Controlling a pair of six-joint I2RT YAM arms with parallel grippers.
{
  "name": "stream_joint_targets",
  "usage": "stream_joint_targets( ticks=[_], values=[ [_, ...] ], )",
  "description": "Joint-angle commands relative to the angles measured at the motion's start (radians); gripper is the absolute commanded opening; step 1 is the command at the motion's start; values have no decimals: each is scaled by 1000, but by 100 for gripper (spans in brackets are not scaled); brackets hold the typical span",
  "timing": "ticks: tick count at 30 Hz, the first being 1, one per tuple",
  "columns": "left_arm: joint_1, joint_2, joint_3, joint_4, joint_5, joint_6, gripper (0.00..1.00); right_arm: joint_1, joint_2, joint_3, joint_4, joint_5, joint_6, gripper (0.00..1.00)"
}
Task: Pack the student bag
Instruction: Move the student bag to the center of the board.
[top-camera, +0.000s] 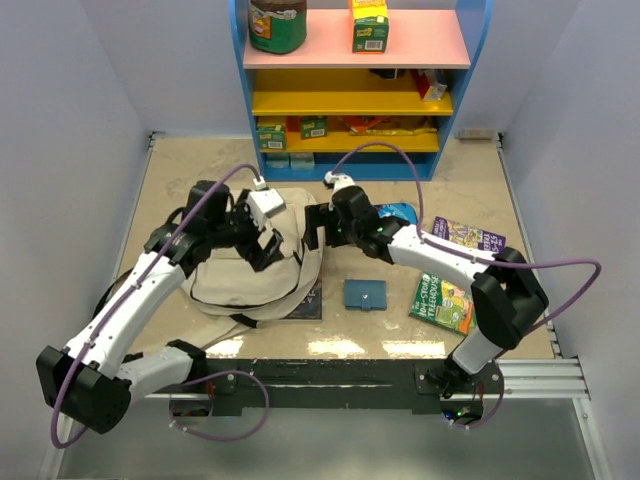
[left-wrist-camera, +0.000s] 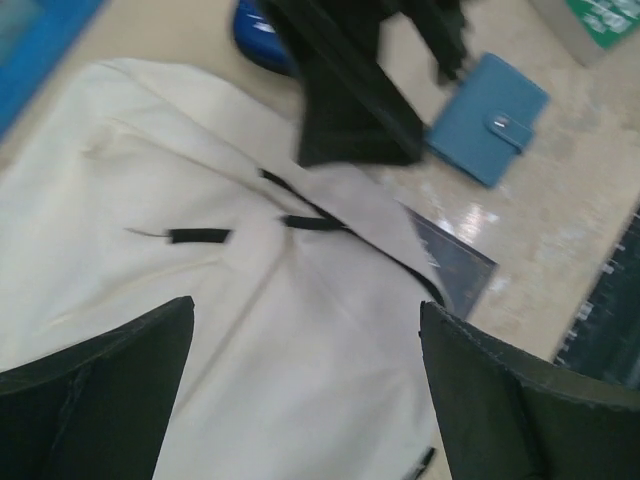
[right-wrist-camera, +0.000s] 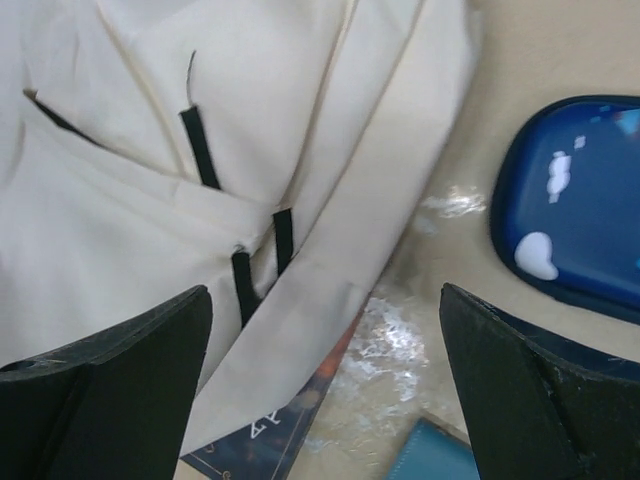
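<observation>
Student bag (top-camera: 250, 275) lies flat on table (top-camera: 180, 170), left of centre, mouth seems shut. Left gripper (top-camera: 268, 243) and right gripper (top-camera: 318, 228) hover over bag, jaws spread wide, nothing held. Step, probably: opening bag. Next: pinch fabric near black trim, lift. Blue wallet (top-camera: 364, 294) waits beside.

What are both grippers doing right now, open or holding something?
Left gripper: open, holding nothing, over the student bag.
Right gripper: open, holding nothing.

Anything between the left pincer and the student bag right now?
Nothing visible. The open left pincer hangs directly over the large beige canvas backpack with black trim, and only bare fabric shows between its fingers.
</observation>
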Motion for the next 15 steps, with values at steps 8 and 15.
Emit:
stream_joint_targets(
  ticks=[8, 15],
  values=[
    [187, 311, 40, 298, -127, -32, 91, 163, -37, -118, 150, 126, 166, 94],
    [187, 402, 43, 370, -102, -167, 86, 215, -55, -167, 232, 175, 181, 92]
  ],
)
